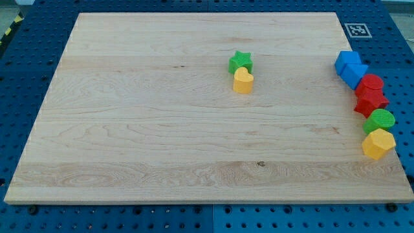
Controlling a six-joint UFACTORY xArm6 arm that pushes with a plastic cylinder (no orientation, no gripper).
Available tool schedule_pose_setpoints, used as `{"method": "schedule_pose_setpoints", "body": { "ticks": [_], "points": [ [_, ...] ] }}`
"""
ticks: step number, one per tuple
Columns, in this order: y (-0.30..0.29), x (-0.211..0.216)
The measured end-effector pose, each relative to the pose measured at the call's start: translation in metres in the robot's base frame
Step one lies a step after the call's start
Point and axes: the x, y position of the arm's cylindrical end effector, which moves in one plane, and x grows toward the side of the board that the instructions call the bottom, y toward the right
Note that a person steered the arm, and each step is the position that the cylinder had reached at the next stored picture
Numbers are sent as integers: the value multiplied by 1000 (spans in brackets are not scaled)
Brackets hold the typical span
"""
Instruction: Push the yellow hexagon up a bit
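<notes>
The yellow hexagon [378,143] lies near the board's right edge, low in the view. It touches a green round block [380,120] just above it. Above those, along the same edge, sit a red star [370,102], a red round block [371,83] and two blue blocks [350,67] pressed together. Near the board's middle top, a green star [240,62] touches a yellow heart [243,81] below it. My tip does not show in the camera view, and neither does the rod.
The wooden board [162,129] rests on a blue perforated table. A black-and-white marker tag [356,30] sits off the board's top right corner. The right-edge blocks form one touching column close to the board's edge.
</notes>
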Motion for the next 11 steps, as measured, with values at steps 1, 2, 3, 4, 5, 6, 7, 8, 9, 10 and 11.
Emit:
{"method": "schedule_pose_setpoints", "body": {
  "ticks": [1, 2, 3, 4, 5, 6, 7, 8, 9, 10, 11],
  "points": [
    [0, -3],
    [0, -29],
    [-6, -30],
    [-43, -31],
    [-60, -45],
    [-58, -45],
    [-60, -47],
    [-93, -57],
    [-124, -59],
    [-123, -59],
    [-93, -50]
  ]
}}
